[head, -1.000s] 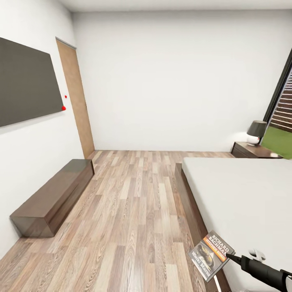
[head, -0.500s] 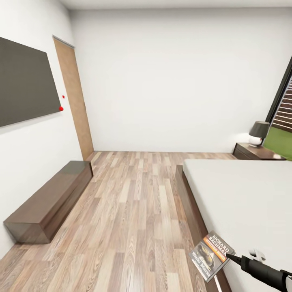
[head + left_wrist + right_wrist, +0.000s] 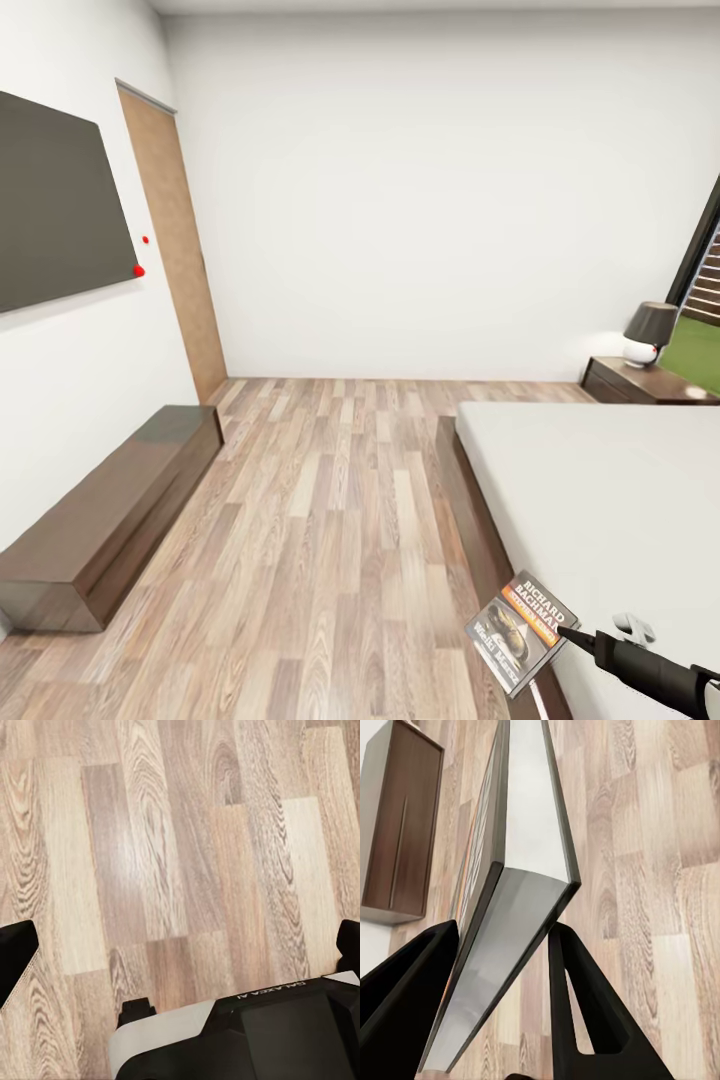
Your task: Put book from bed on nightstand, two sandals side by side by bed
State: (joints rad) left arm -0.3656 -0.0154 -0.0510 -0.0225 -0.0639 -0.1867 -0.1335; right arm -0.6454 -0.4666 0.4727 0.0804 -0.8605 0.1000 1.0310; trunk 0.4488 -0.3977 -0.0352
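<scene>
My right gripper is shut on the book, a dark paperback with an orange band, held upright over the floor along the bed's left edge. In the right wrist view the book stands edge-on between the two black fingers. The bed has a dark frame and a plain off-white mattress. A dark nightstand stands at the far right beside the bed. My left gripper hangs open over bare floor planks. The sandals are out of view.
A lamp sits on the nightstand. A long dark TV bench runs along the left wall under a dark screen. A brown door is beyond it. Wood floor lies between bench and bed.
The whole head view has shifted: the bench and door slid left and the nightstand right, so the camera moved. The book stays in my right gripper.
</scene>
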